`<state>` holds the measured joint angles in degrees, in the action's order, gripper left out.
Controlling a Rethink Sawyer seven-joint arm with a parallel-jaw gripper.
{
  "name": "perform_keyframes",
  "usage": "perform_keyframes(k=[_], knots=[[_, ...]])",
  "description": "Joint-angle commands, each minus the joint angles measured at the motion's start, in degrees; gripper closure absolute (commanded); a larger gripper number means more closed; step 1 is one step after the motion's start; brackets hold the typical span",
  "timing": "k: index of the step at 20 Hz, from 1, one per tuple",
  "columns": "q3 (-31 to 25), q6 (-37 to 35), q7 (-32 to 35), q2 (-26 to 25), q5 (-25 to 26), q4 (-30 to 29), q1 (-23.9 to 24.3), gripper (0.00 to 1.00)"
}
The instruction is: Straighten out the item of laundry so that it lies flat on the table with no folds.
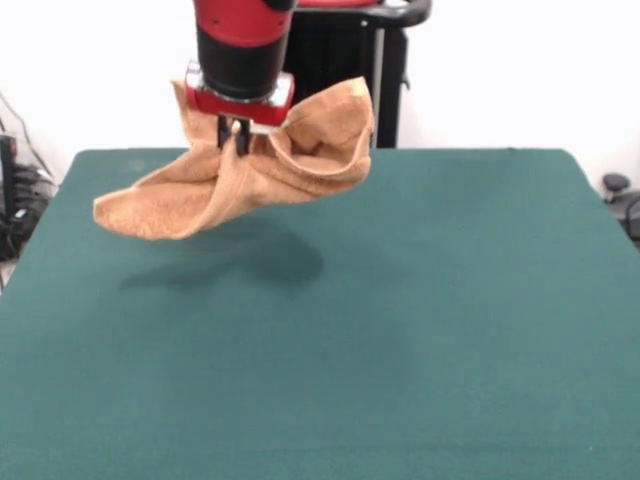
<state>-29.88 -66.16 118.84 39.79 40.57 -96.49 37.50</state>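
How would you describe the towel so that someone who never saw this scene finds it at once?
Start from the green table, then look up to the red and black arm's hand at the top. The towel hangs from that hand above the table: an orange-tan, crumpled cloth, the only soft thing here.

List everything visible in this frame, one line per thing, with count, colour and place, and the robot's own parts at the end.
towel: one, orange-tan, bunched and folded, hanging in the air above the far left part of the table, its shadow on the cloth below.
table: one, dark green top, fills most of the picture.
stand: one, black, behind the table's far edge, against the white wall.
cables and dark gear: several, at the left edge beside the table; too unclear to name.
dark object: one, at the right edge beyond the table; unclear.
arm: one, red and black, coming down from the top.
gripper: one, dark, shut on the towel.
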Motion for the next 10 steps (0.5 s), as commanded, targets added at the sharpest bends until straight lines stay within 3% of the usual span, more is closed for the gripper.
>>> perform_keyframes(k=[1, 3, 6, 10], knots=[[-0.86, -9.30, -6.34, 4.29, -3.46, 4.27, -4.24, 1.00], [-1.14, -2.08, -5.37, 2.67, -2.31, 2.32, -3.01, 1.00], [0.43, 15.73, -1.47, -6.78, 3.76, -0.12, -0.65, 1.00], [3.14, 27.27, 2.39, -14.18, 9.01, 1.10, -1.15, 1.00]])
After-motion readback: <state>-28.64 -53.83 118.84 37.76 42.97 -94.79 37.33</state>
